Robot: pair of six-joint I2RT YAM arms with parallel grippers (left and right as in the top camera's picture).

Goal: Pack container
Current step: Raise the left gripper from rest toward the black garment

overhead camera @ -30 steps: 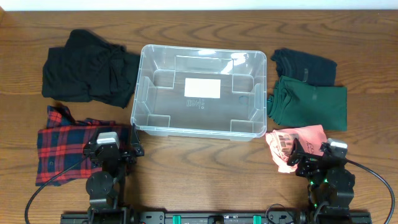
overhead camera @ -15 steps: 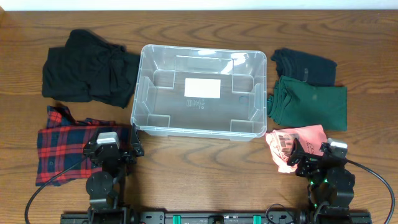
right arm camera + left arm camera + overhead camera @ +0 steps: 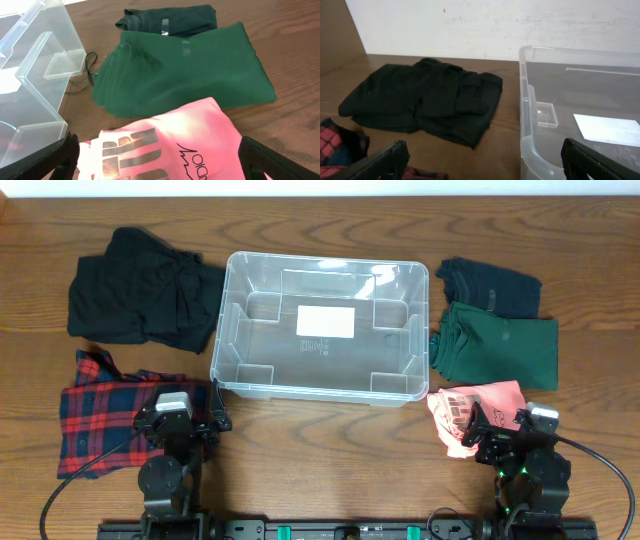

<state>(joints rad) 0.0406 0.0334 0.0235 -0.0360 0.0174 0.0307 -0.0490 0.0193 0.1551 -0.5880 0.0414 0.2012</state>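
Overhead, far left: a black pile [image 3: 140, 285] lies at the back, with a plaid shirt [image 3: 95, 410] in front of it. Left gripper [image 3: 180, 420] sits over the shirt's right edge, jaws spread wide, gripping nothing. Dead centre, the container [image 3: 235, 330] stands upright between the piles, white label [image 3: 325, 321] on its base. On to the right: navy cloth [image 3: 490, 283], green cloth [image 3: 500, 345] touching it, then a pink shirt [image 3: 460, 412]. Right gripper [image 3: 510, 438] at the pink shirt's near edge, jaws wide too

Wooden table [image 3: 330, 430] (grainy), white wall [image 3: 470, 25]
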